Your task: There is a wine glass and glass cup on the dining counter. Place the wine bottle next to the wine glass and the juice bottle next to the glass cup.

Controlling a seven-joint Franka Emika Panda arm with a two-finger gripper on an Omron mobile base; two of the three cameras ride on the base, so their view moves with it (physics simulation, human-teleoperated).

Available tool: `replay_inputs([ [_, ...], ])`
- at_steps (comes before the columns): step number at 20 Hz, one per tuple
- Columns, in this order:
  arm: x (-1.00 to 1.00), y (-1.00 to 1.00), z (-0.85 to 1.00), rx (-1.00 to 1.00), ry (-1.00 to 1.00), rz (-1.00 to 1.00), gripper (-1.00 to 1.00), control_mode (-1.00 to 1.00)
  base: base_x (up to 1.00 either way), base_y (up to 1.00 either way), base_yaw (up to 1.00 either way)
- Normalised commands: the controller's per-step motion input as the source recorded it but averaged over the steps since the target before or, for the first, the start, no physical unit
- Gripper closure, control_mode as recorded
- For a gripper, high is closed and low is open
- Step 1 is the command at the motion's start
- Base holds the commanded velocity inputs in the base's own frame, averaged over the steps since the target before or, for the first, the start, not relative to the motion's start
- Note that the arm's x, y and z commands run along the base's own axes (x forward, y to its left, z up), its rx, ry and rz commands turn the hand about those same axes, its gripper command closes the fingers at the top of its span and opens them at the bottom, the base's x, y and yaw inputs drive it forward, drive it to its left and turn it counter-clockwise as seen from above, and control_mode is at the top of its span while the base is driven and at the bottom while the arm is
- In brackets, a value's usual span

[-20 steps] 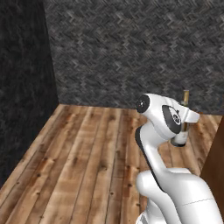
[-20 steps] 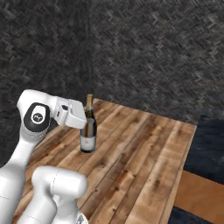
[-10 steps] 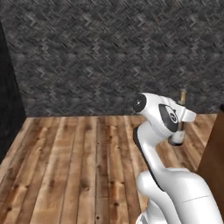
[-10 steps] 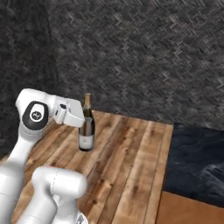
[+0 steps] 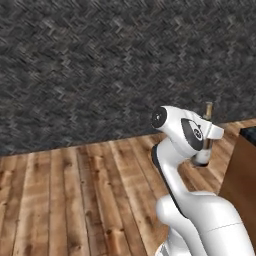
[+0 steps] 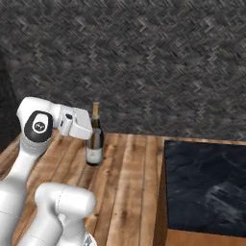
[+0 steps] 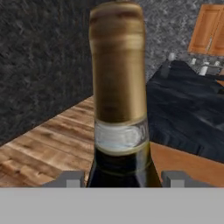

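step: carrying wine bottle (image 6: 95, 139) | my gripper (image 7: 119, 178) clenched on its shoulder, centre-left of right base view | counter (image 6: 204, 182) lower right | glasses possibly upper right, blurred | advice: keep upright, approach slowly

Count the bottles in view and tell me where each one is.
1: the wine bottle is upright in the gripper, held above the wooden floor left of the dining counter. Others may be out of view.

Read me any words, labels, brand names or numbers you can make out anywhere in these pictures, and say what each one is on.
No text can be read.
Pale label on the tall dark glass wine bottle: too blurred to read.
Pale band below its gold-foil neck: faint marks, too blurred to read.
Black marbled counter top: no writing.
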Motion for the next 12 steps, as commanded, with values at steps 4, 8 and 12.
replay_inputs([
  [4,0.0,0.0,0.0,0.0,0.0,0.0,1.0,1.0,0.6,0.03,-0.4],
  [8,0.0,0.0,0.0,0.0,0.0,0.0,1.0,1.0,0.58,0.03,-0.41],
  [12,0.0,0.0,0.0,0.0,0.0,0.0,1.0,1.0,0.57,0.04,-0.42],
])
